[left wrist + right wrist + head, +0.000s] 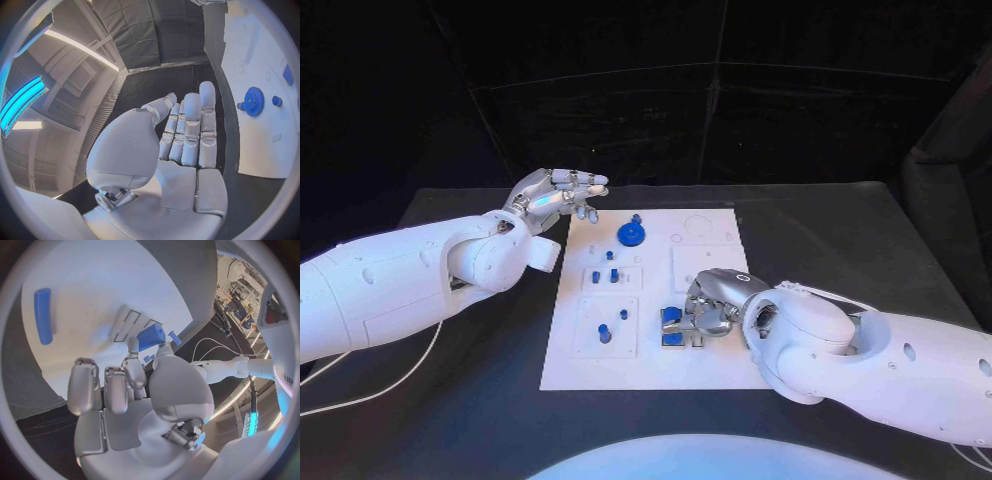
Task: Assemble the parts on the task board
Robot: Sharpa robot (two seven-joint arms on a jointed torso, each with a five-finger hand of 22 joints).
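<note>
Right hand [708, 312] pinches a blue peg [150, 336] at the board's [718, 372] five o'clock; lower it straight. Left hand [563, 195] hovers released.

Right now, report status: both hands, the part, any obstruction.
Left robot hand open, raised off the white task board's far-left corner. Right robot hand pinching a small blue cylinder part over the board. Nothing seen blocking.
</note>
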